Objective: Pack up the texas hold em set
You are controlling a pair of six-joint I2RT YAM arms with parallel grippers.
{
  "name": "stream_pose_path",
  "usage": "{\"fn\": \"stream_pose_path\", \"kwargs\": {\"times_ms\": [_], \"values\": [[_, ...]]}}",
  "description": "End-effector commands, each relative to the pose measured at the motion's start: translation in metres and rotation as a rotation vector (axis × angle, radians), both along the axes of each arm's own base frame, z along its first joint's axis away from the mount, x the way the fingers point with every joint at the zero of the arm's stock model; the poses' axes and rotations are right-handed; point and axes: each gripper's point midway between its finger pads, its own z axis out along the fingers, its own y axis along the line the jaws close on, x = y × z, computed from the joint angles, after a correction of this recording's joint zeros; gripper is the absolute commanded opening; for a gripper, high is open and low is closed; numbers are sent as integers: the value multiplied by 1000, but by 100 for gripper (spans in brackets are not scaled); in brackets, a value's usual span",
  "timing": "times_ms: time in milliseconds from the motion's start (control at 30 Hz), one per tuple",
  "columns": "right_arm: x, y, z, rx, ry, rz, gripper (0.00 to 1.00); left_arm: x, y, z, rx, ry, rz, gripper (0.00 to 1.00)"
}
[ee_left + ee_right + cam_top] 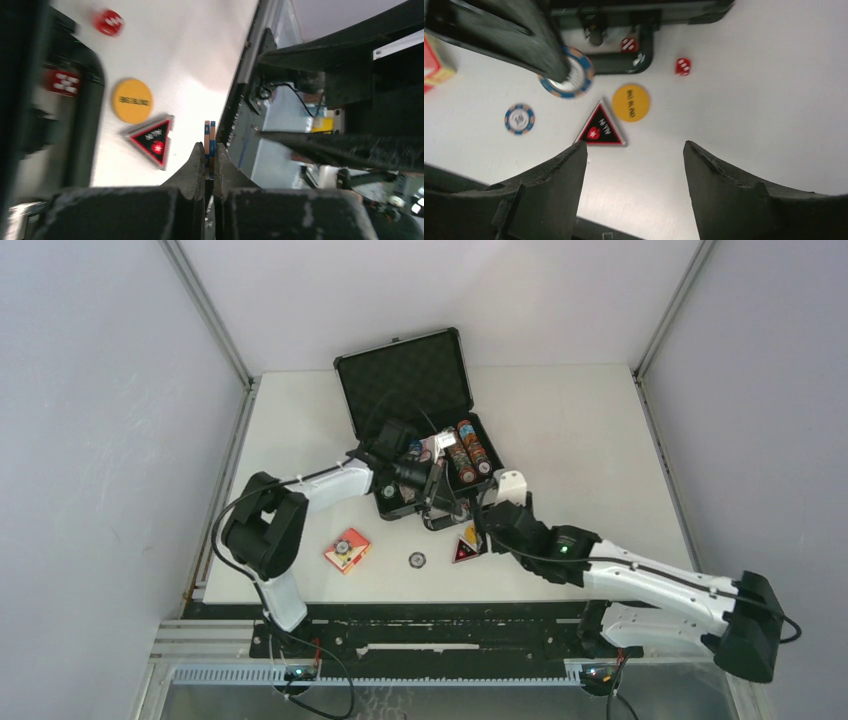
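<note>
While the left gripper fills the bottom of its wrist view, its jaws are pressed onto a pair of blue-and-orange poker chips, held edge-on above the white table. Left of them in that view lie a black triangular "ALL IN" button, a yellow round button and, at the upper left, a red die.

The right gripper hangs over the table at the bottom of its own wrist view, fingers spread wide with nothing between them. The triangular button sits just above its left finger. A loose chip lies at the left of that frame. At the top, a second die sits within the loop of the case handle.

In the overhead view the briefcase stands open at the centre, lid raised toward the back. Rows of chips fill its right-hand slots, and both grippers are just in front of it. A red card box lies on the table, lower left of centre.
</note>
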Motion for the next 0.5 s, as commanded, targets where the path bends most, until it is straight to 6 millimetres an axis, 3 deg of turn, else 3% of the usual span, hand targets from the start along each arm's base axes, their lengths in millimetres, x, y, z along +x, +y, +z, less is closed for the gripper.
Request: {"fn": "stream_pose_path", "kwargs": {"times_ms": [0, 233, 367, 467], "values": [[27, -26, 29, 84, -126, -143, 78, 45, 10, 37, -9, -187, 54, 0], [52, -77, 38, 135, -178, -341, 74, 115, 21, 51, 149, -470, 157, 0], [61, -85, 34, 131, -168, -365, 73, 147, 19, 65, 179, -625, 177, 0], [67, -86, 27, 123, -150, -373, 72, 171, 15, 57, 228, -686, 190, 0]]}}
